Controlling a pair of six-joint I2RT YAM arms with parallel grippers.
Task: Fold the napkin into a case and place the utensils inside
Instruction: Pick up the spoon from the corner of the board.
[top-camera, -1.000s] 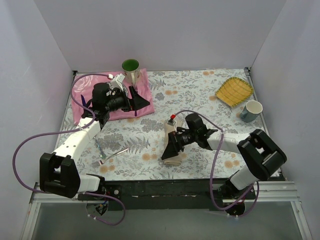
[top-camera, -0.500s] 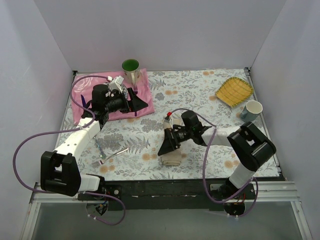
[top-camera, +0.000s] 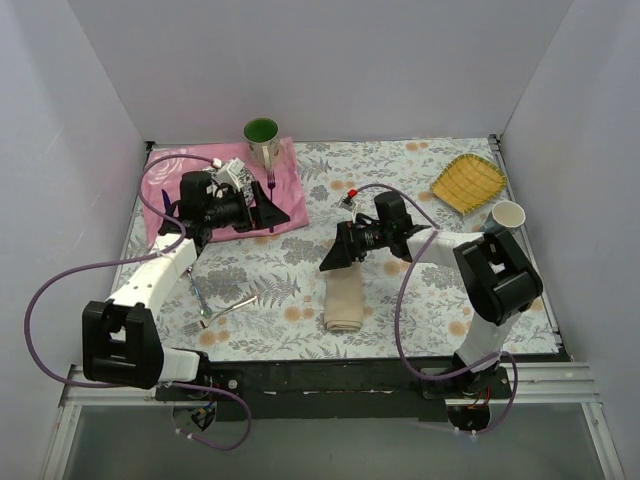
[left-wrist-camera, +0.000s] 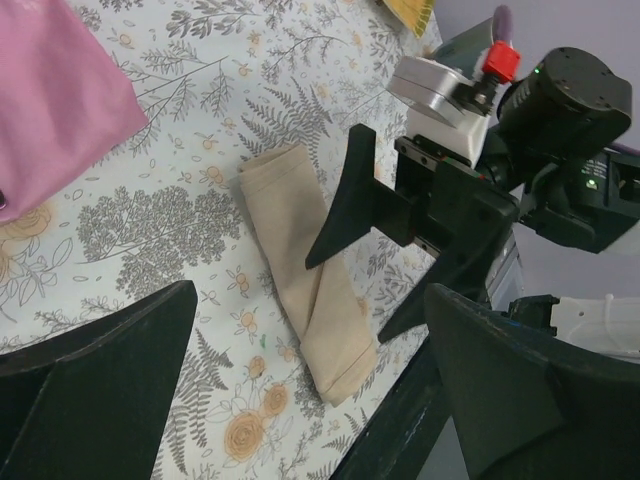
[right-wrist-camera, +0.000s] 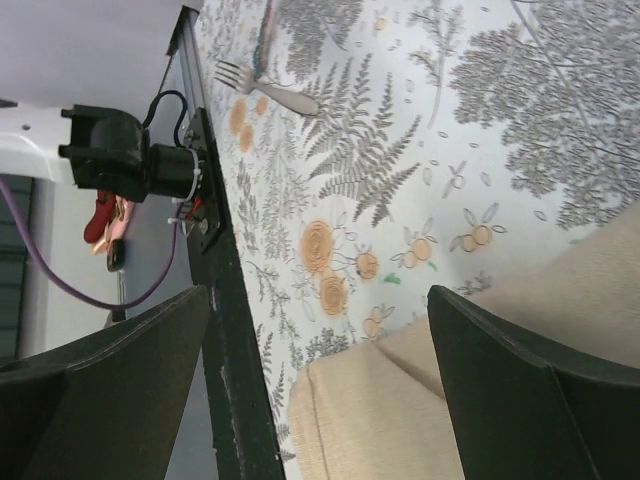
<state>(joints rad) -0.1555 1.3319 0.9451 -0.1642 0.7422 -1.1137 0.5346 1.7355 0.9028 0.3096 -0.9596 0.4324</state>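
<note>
The right pincer hangs released, jaws wide and holding nothing, just above the centre of the overhead view and tilted over the top end of the case. The case lies flat as a narrow tan oblong on the flowered desk, lower centre. The left pincer is likewise spread and empty, over the pink mat at upper left, where a purple fork lies beside a green cup. The pale fork and the spoon rest on the desk at lower left, well apart from the case.
</note>
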